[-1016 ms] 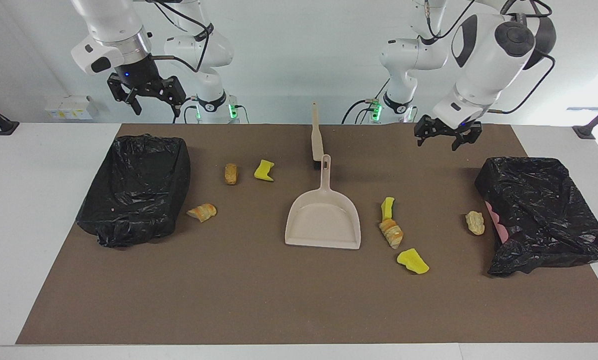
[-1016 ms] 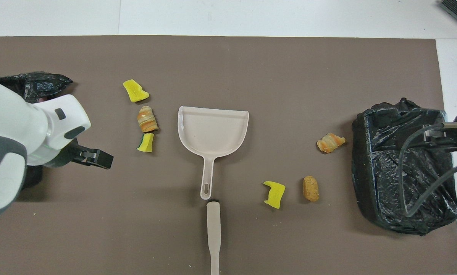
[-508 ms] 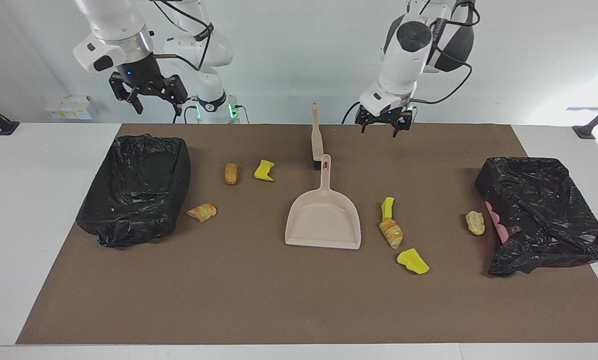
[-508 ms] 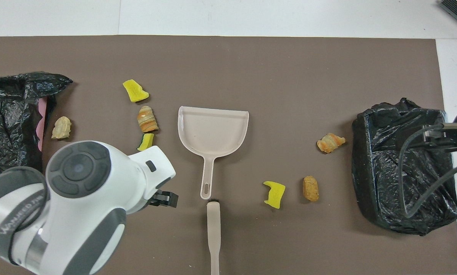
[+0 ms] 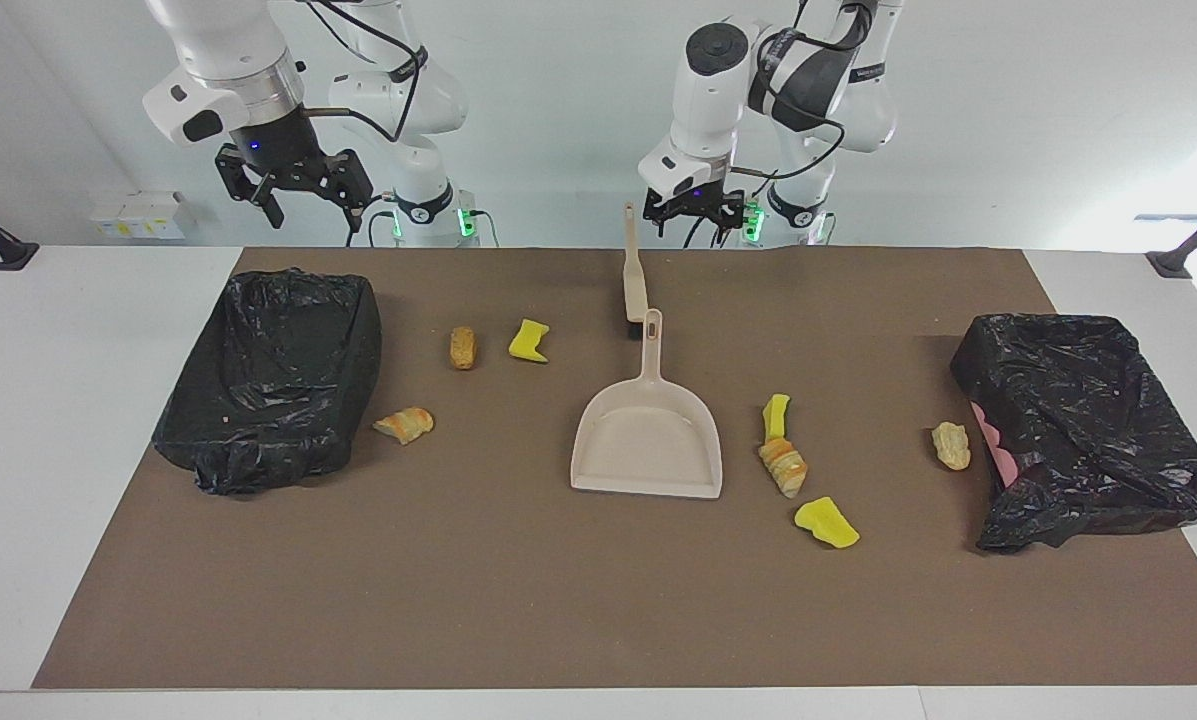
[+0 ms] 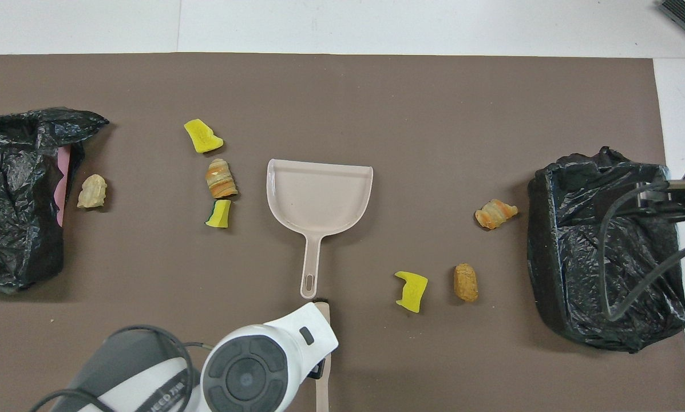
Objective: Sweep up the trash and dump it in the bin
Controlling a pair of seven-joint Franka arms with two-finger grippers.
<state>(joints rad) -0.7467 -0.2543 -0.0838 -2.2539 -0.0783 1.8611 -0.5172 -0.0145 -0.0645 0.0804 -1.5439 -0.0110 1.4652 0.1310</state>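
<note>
facing view shows the left pincer (image 5: pixel 695 218) up over the robots' edge of the desk (image 5: pixel 38 450), its fingers apart and holding nothing. the brush (image 5: pixel 635 275) is the thing for the coming move, i think. its handle end is at about 9 o'clock from this pincer, just beside it, and its middle is at about 7 o'clock. the long axis of the brush runs from 12 to 6 o'clock in this view. the dark bristle head is at the 6 o'clock end, nearly touching the handle tip of the dustpan (image 5: pixel 648 440).

in the overhead view the left wrist covers part of the brush (image 6: pixel 321 320) near its bristle end, so the left arm is clearly the nearer one. to grasp, the fingers probably must close across the thin handle, that is along the 3 to 9 line. whether they are already turned so, i cannot tell.

the right pincer (image 5: pixel 298 190) waits high over the half of the black-lined bin (image 5: pixel 353 350) away from the robots, at its own end of the desk, open and empty.

the trash (image 5: pixel 783 467) lies all on the brown mat: three pieces at 3 to 4 o'clock of the dustpan, one pale lump (image 5: pixel 951 445) just beside the crumpled bin (image 5: pixel 1078 420) at the left arm's end, and three at 9 to 10 o'clock. nothing is swept yet.
</note>
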